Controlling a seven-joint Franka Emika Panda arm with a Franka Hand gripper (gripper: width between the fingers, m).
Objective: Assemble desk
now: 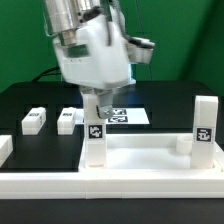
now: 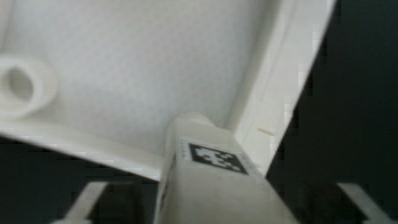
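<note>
The white desk top [image 1: 140, 160] lies at the front of the black table. One white tagged leg [image 1: 95, 140] stands upright at its corner on the exterior view's left, and a second leg [image 1: 204, 125] stands at the corner on the right. My gripper [image 1: 97, 106] hangs straight over the left leg. In the wrist view the leg [image 2: 214, 165] rises between my fingers [image 2: 89, 200], with a dark gap on each side, so the gripper [image 2: 219, 195] is open around it. The desk top's inner face [image 2: 143, 80] and a round socket [image 2: 18, 85] show beyond.
Two loose white legs [image 1: 33, 120] [image 1: 67, 120] lie on the black table on the exterior view's left. A white piece [image 1: 4, 148] pokes in at the left edge. The marker board [image 1: 128, 115] lies behind the arm. A green wall backs the scene.
</note>
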